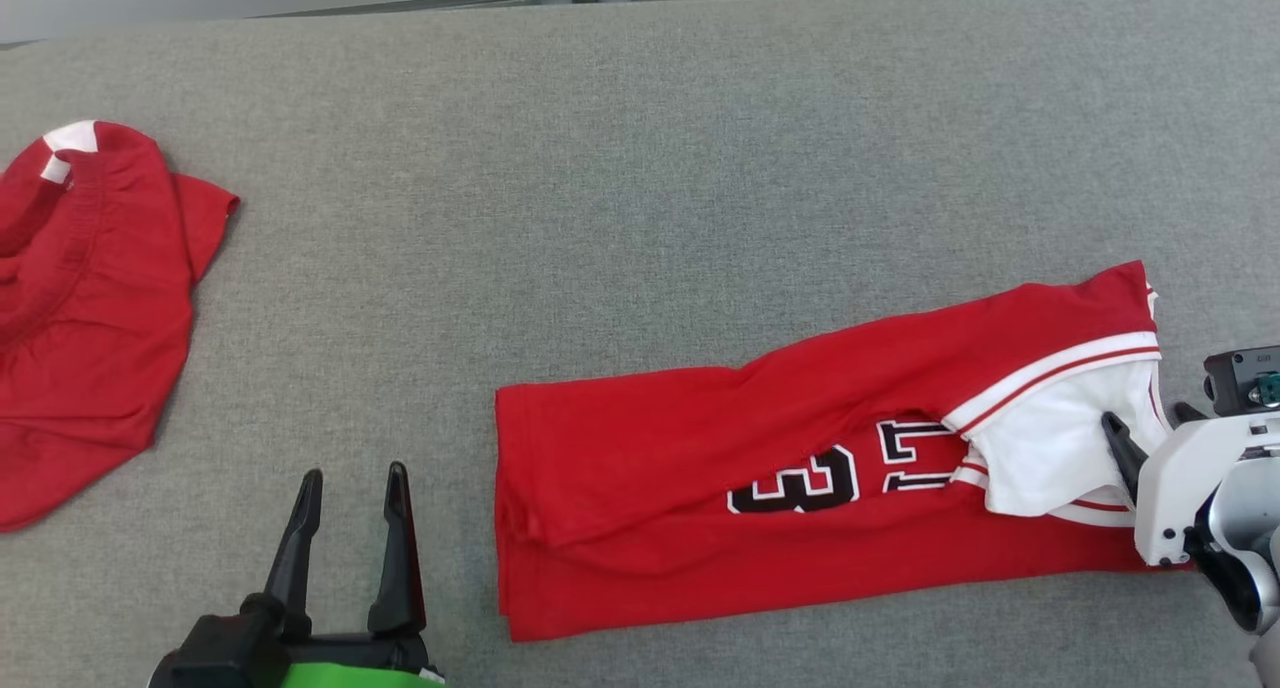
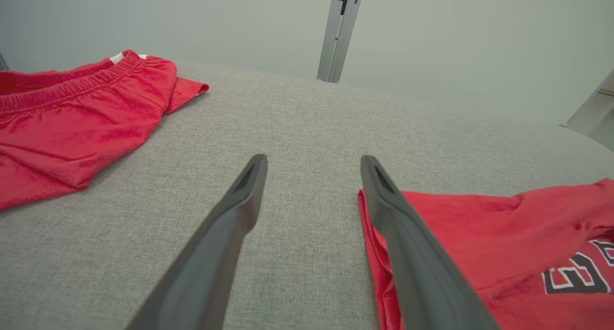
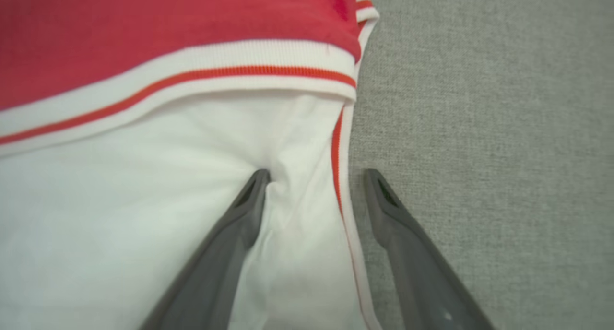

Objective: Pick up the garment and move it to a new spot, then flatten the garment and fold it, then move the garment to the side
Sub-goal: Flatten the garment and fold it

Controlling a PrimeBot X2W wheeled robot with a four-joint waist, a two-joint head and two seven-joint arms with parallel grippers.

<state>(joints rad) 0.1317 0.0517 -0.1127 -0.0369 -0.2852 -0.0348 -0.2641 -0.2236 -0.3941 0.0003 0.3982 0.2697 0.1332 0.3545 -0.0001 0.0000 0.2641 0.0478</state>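
On the grey counter [image 1: 640, 118], the folded red garment [image 1: 700, 468] lies right of centre, long axis left-to-right, its white-trimmed end straddled by the open right hand [image 3: 316, 174] (the nearer one), with the open, empty left hand [image 1: 355, 473] just beside the opposite end.

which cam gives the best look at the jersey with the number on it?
Head view: nearly the whole folded jersey is in frame, with its number and white-trimmed end. Left wrist view catches its near end and part of the number. Right wrist view is a blurry close-up of the white fabric and striped trim.
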